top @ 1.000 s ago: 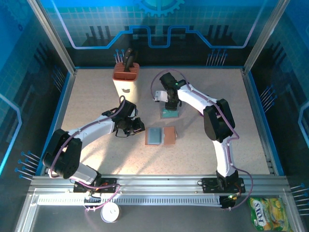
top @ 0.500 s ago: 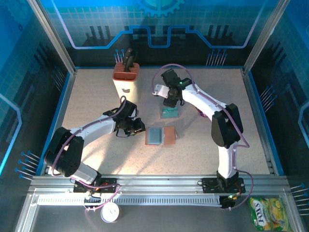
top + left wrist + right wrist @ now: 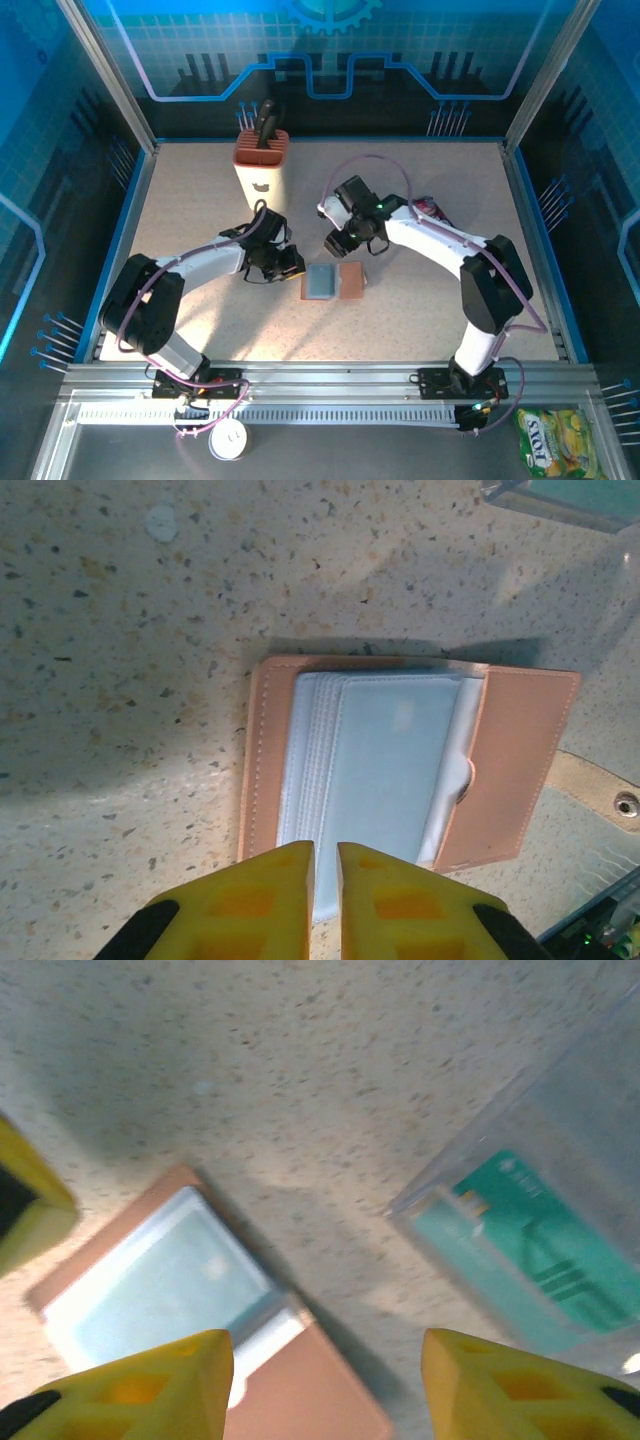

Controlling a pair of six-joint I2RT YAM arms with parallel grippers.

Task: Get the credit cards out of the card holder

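Card holder (image 3: 334,281) lies open near tray (image 3: 560,1150) holding teal credit card (image 3: 530,1250); right gripper (image 3: 322,1352), jaws apart, arrives overhead; left gripper (image 3: 326,865) closed.

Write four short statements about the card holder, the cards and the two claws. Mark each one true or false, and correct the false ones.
1. The flat brown leather-look card holder lies open on the speckled table. True.
2. The right claw is closed on a card. False: its yellow fingers stand wide apart and hold nothing.
3. The left claw has its yellow fingers almost together, at the card holder's edge. True.
4. The teal plastic card sits in a card holder pocket. False: it is inside the clear plastic tray beside the holder.
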